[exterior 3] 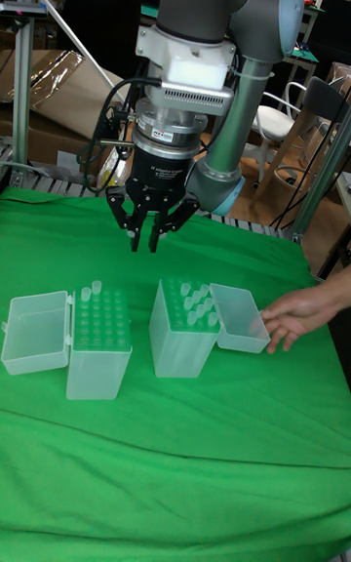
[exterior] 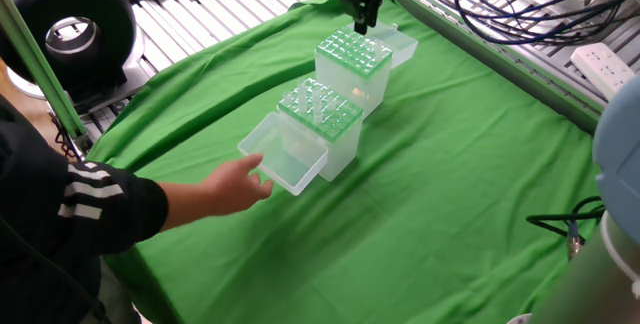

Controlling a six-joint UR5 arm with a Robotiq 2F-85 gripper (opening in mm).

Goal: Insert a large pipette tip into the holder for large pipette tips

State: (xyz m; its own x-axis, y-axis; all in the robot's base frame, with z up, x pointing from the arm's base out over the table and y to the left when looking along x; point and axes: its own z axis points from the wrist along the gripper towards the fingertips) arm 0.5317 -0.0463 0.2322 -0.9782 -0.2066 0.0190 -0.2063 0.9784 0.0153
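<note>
The holder for large pipette tips [exterior: 352,56] is the farther box with a green grid top; its clear lid [exterior: 396,44] hangs open behind it. In the tall fixed view this holder [exterior 3: 97,333] stands at the left, and two whitish pipette tips stick up at its back-left corner. My gripper [exterior: 362,24] hovers high over the space between the holder and the other box, a clear gap over the top plate. Seen from the front, the gripper [exterior 3: 146,248] has its fingers drawn nearly together, and I can make out no tip between them.
Another box [exterior: 322,112] bristling with clear tips stands in front of the holder, its open lid [exterior: 285,154] toward the front. A person's hand [exterior: 240,184] reaches to that lid. Green cloth [exterior: 450,194] covers the table; cables [exterior: 520,14] lie at the back right.
</note>
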